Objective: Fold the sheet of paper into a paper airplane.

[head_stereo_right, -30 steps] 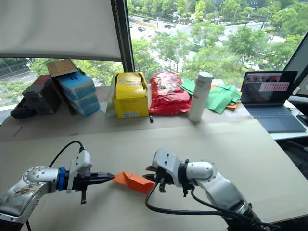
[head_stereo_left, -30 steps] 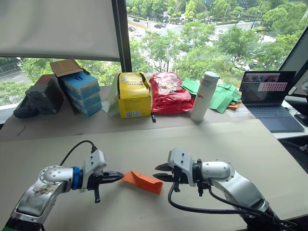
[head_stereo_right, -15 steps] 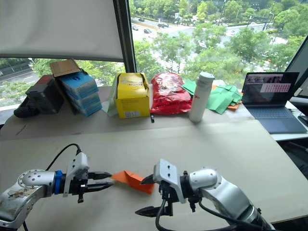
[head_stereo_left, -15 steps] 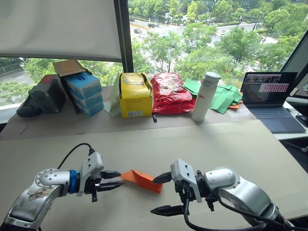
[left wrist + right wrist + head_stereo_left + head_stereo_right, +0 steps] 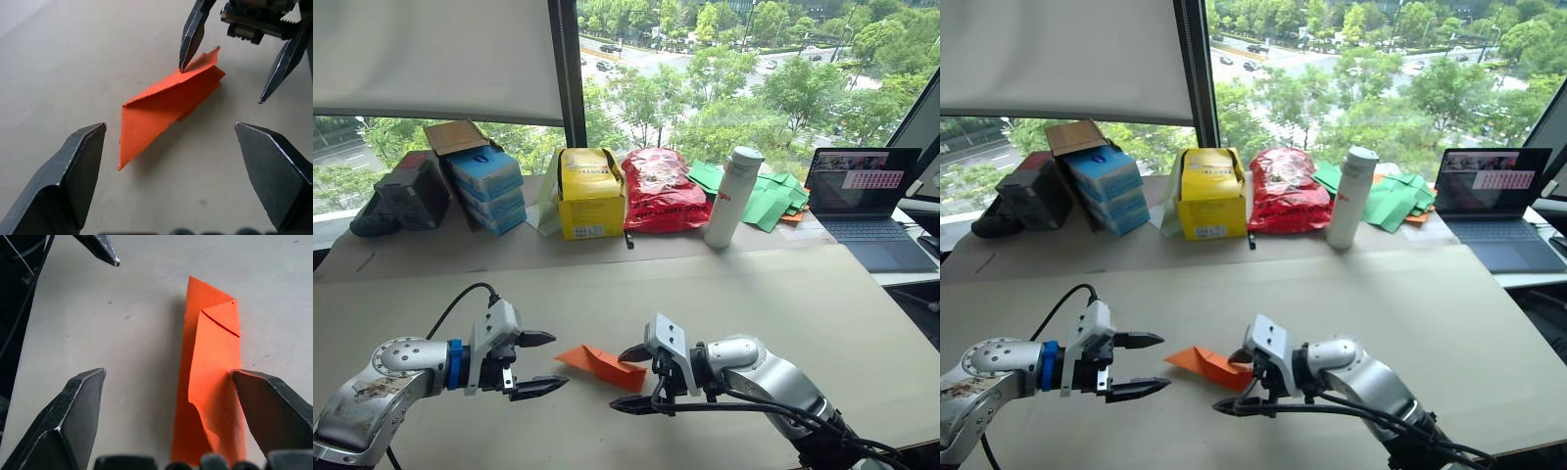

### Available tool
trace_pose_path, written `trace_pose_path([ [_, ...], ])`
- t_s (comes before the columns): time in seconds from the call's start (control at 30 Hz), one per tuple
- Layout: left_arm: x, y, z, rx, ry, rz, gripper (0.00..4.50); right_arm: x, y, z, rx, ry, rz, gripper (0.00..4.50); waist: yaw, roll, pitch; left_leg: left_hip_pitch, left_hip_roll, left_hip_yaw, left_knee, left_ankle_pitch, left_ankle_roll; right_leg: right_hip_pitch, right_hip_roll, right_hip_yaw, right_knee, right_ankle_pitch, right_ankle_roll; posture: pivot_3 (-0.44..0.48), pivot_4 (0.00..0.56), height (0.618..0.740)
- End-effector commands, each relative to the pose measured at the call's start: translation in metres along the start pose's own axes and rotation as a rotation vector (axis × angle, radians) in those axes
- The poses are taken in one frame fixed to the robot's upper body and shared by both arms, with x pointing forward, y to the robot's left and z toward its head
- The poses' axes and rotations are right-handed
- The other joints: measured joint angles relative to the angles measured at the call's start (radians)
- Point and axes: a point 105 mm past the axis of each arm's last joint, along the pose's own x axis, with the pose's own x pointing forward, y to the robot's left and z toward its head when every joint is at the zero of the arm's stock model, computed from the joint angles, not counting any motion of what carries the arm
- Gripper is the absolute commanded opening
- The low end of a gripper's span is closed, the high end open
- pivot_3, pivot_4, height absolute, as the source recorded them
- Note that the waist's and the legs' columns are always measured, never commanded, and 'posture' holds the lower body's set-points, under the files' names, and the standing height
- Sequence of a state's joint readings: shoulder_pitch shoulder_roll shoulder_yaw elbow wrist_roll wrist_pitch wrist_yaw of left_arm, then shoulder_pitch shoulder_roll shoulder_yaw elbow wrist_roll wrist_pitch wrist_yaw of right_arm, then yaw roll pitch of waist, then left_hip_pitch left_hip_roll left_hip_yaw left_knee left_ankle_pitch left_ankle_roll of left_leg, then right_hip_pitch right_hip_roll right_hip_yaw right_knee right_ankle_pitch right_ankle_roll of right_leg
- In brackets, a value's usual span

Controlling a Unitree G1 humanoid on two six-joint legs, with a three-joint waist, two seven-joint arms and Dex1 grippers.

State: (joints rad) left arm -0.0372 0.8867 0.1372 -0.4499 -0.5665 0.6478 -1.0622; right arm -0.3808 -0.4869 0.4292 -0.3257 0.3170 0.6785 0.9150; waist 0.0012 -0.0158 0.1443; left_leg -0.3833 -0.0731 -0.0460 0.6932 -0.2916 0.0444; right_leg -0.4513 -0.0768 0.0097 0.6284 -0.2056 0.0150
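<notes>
Both end effectors now spread wide, left (image 5: 534, 363) released paper airplane (image 5: 601, 365); left wrist view shows right (image 5: 628, 379) fingertip (image 5: 184, 63) touching its flap.

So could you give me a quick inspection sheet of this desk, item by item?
Surface: beige table, bare around the work.
Job's things: orange paper, folded into a pointed wedge, lying flat between the grippers.
Clutter: boxes, yellow bag, red bag, white bottle, green paper and a laptop along the far edge.
Grippers: left gripper open, apart from the paper's tip; right gripper open, one finger at the paper's blunt end.
Cables: black cable looping over the left arm.
Surroundings: window onto trees and a road.
</notes>
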Motion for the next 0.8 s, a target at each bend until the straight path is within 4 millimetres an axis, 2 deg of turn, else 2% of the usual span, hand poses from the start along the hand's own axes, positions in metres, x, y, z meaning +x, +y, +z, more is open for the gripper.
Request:
trace_pose_path([
  [0.03,-0.003,-0.002,0.023,0.048,-0.028,0.007,4.48,-0.006,-0.017,0.011,-0.036,-0.034,-0.082,4.5,-0.001,0.0,0.0,0.0,0.0,0.0,0.0,0.0,0.0,0.0,0.0,0.0,0.0,0.0,0.0,0.0,0.15,0.74],
  [0.1,-0.002,-0.002,0.024,0.043,-0.025,0.007,4.48,-0.007,-0.02,0.014,-0.053,-0.045,-0.091,4.5,-0.003,0.0,0.0,0.0,0.0,0.0,0.0,0.0,0.0,0.0,0.0,0.0,0.0,0.0,0.0,0.0,0.15,0.74],
  [0.2,-0.001,-0.003,0.024,0.038,-0.021,0.007,4.48,-0.011,-0.013,0.03,-0.11,-0.108,-0.055,4.5,-0.009,0.0,0.0,-0.001,0.0,0.001,0.0,0.0,0.0,-0.002,0.0,0.001,0.001,0.0,0.0,0.0,0.15,0.74],
  [0.33,0.0,-0.005,0.022,0.032,-0.017,-0.004,4.48,-0.014,0.017,0.043,-0.184,-0.138,0.095,4.5,-0.013,0.0,0.0,-0.001,0.0,0.001,0.0,0.0,0.0,-0.003,0.001,0.001,0.002,0.0,0.0,0.0,0.15,0.74],
  [0.4,0.001,-0.007,0.02,0.026,-0.014,-0.02,4.48,-0.013,0.034,0.043,-0.214,-0.126,0.183,4.5,-0.013,0.0,0.0,-0.001,0.0,0.001,0.0,0.0,0.0,-0.003,0.001,0.001,0.002,0.0,0.0,0.0,0.15,0.74],
  [0.5,0.002,-0.007,0.018,0.027,-0.005,-0.026,4.48,-0.012,0.046,0.034,-0.232,-0.069,0.261,4.5,-0.013,0.0,0.0,-0.001,0.0,0.001,0.0,0.0,0.0,-0.002,0.001,0.0,0.002,0.0,0.0,0.0,0.15,0.74],
  [0.67,0.0,-0.01,0.012,0.018,0.003,-0.039,4.48,-0.003,0.042,0.009,-0.24,0.042,0.254,4.5,-0.013,0.0,0.0,-0.001,0.0,0.001,0.001,0.0,0.0,-0.002,0.0,0.001,0.002,0.0,0.0,0.0,0.15,0.74],
  [0.8,-0.005,-0.015,0.003,0.009,0.018,-0.05,4.48,0.005,0.028,0.01,-0.247,0.041,0.145,4.5,-0.016,0.0,0.0,-0.001,0.0,0.002,0.0,0.0,-0.001,-0.003,0.0,0.001,0.002,0.0,0.0,0.0,0.15,0.74],
])
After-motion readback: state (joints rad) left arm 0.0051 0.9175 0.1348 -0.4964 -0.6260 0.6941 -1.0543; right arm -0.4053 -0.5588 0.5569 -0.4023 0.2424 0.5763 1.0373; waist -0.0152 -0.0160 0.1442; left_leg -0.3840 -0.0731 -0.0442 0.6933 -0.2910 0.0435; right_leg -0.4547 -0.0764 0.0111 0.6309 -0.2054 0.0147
